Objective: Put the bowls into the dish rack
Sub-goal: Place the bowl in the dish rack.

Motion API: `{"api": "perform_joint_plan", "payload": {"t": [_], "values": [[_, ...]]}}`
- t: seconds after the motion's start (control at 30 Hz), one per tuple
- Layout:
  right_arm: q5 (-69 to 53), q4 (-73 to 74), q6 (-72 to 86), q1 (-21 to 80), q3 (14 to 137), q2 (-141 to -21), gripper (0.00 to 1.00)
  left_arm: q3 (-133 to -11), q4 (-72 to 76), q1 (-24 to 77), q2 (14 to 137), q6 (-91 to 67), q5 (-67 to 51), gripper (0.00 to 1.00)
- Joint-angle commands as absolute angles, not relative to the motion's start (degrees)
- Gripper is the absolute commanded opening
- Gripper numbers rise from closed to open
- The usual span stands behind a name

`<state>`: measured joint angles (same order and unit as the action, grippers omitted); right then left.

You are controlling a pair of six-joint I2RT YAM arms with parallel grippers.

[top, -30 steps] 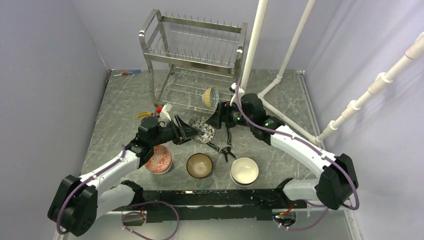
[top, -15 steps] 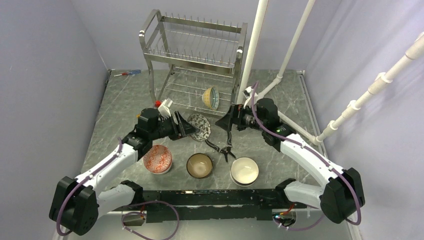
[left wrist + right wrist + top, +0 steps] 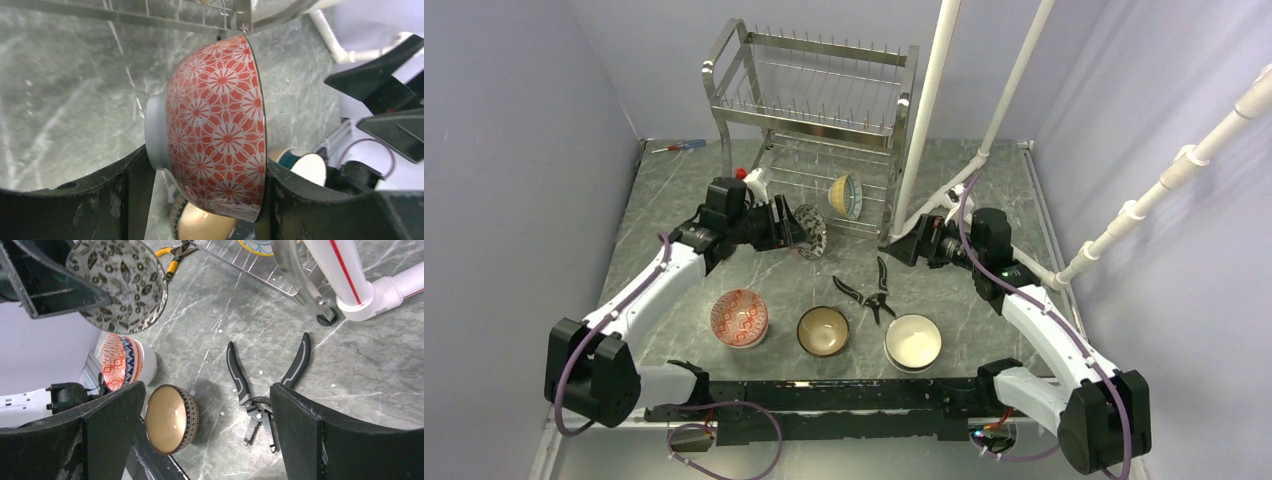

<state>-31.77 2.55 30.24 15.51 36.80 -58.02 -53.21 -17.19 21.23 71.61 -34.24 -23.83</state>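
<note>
My left gripper (image 3: 792,226) is shut on a bowl (image 3: 812,232) that stands on edge, red-flowered outside (image 3: 220,125) and leaf-patterned inside (image 3: 125,285). It hangs just in front of the dish rack's (image 3: 814,110) lower tier. A yellow bowl with a light blue inside stands on edge in that tier. My right gripper (image 3: 902,249) is open and empty, to the right of the rack's front leg. On the table near the arms' bases sit a red-patterned bowl (image 3: 739,317), a tan bowl (image 3: 823,331) and a white bowl (image 3: 913,341).
Black pliers (image 3: 869,293) lie open between the grippers and the near bowls. White pipes (image 3: 934,90) rise right of the rack, with a foot joint (image 3: 380,295) by the rack's leg. A screwdriver (image 3: 679,147) lies at the far left. Yellow-handled pliers (image 3: 172,260) lie beside the rack.
My left gripper has carried its bowl away towards the rack's lower tier. My right gripper has drawn back to the right from the yellow bowl in the rack and opened wider.
</note>
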Motion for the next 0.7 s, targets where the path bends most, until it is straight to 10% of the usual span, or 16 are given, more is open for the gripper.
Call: {"api": "perform_joint_plan", "payload": {"t": [0.0,0.67], "values": [[-33.3,1.8,30.1,15.1,36.7,-56.1,1.00,-59.9,-19.3,21.0,73.8,-26.4,-18.8,0.48],[-34.4,3.9,29.1,15.1,36.2,-55.5,1.00,-60.6,3.4,19.3,84.5,-27.8,-12.9,0.43]]}}
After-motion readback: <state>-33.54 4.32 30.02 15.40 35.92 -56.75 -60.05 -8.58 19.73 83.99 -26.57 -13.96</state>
